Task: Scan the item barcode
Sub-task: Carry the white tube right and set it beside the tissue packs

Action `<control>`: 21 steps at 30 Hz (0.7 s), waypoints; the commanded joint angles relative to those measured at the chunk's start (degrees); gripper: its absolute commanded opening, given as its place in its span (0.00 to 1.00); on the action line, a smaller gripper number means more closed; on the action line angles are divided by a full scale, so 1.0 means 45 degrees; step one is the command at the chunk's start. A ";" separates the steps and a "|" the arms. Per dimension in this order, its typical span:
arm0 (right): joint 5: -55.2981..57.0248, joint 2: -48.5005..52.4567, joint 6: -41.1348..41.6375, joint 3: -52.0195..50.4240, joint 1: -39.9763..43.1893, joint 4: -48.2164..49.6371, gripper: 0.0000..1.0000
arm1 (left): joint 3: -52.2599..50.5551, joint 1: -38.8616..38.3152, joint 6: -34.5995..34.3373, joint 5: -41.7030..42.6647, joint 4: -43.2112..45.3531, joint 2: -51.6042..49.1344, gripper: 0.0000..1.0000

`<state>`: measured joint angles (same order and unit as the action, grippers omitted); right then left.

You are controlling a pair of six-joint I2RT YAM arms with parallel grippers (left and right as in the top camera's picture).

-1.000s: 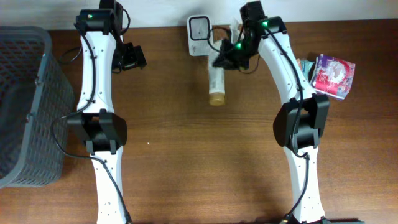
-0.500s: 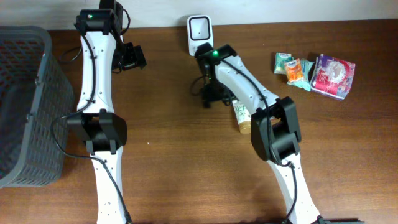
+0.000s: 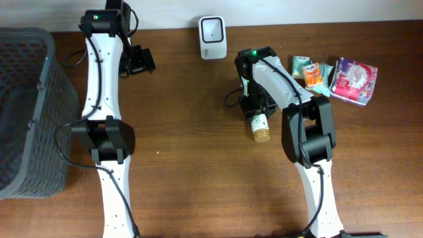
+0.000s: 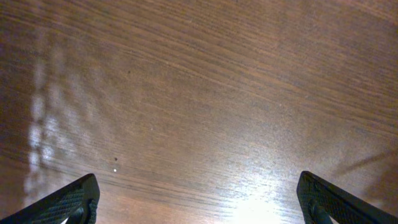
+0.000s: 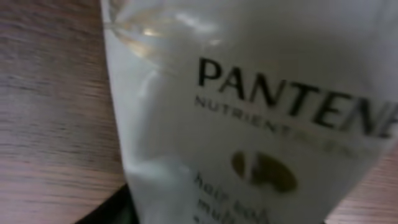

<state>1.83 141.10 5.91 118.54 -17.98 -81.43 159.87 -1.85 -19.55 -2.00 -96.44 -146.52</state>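
Count: one tube (image 3: 260,125), one scanner (image 3: 212,29), one basket (image 3: 55,125), three packets (image 3: 353,80)

Table (image 3: 198,185) bare mid-front; basket (image 3: 26,106) blocks left edge, scanner (image 3: 212,28) rear ctr, packets (image 3: 344,78) right rear.

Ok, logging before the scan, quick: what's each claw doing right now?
Left claw: open, empty.
Right claw: at the Pantene bottle; partly open; whether closing cannot be told.

Wooden table (image 3: 185,165) with scanner (image 3: 213,28), bottle (image 3: 260,125), basket (image 3: 26,112), perhaps snack packets (image 3: 337,76).
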 commanded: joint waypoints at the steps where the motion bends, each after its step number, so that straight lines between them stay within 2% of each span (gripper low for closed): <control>1: 0.0058 -0.0058 0.0019 0.0763 0.0000 -0.0112 0.11 | 0.0112 0.0058 0.0010 -0.0136 -0.0019 0.0277 0.99; 5: 0.0068 -0.0058 0.0015 0.4658 0.0005 0.0141 0.10 | 0.0112 0.0058 0.0010 -0.0136 -0.0019 0.0277 0.99; 7: 0.0049 -0.0058 0.0024 0.6105 0.0010 0.1025 0.09 | 0.0112 0.0058 0.0010 -0.0136 -0.0019 0.0277 0.99; 8: -0.0044 -0.0058 0.0117 0.6863 -0.0005 0.2395 0.09 | 0.0112 0.0058 0.0010 -0.0136 -0.0019 0.0277 0.99; 11: -0.1428 0.0000 0.0117 0.6679 -0.0015 0.6737 0.09 | 0.0112 0.0058 0.0010 -0.0136 -0.0019 0.0277 0.99; 12: -0.1773 0.0185 0.0121 0.6596 -0.0015 0.7975 0.06 | 0.0112 0.0058 0.0010 -0.0136 -0.0019 0.0277 0.99; 17: -0.1977 0.1617 0.0117 0.6557 -0.0427 1.1657 0.05 | 0.0112 0.0058 0.0010 -0.0136 -0.0019 0.0277 0.99; 21: -0.1933 0.2351 0.0117 0.6557 -0.0573 1.2687 0.05 | 0.0112 0.0058 0.0010 -0.0136 -0.0019 0.0277 0.99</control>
<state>-6.37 152.16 6.11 147.35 -20.14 -26.46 159.87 -1.85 -19.53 -1.98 -96.44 -146.52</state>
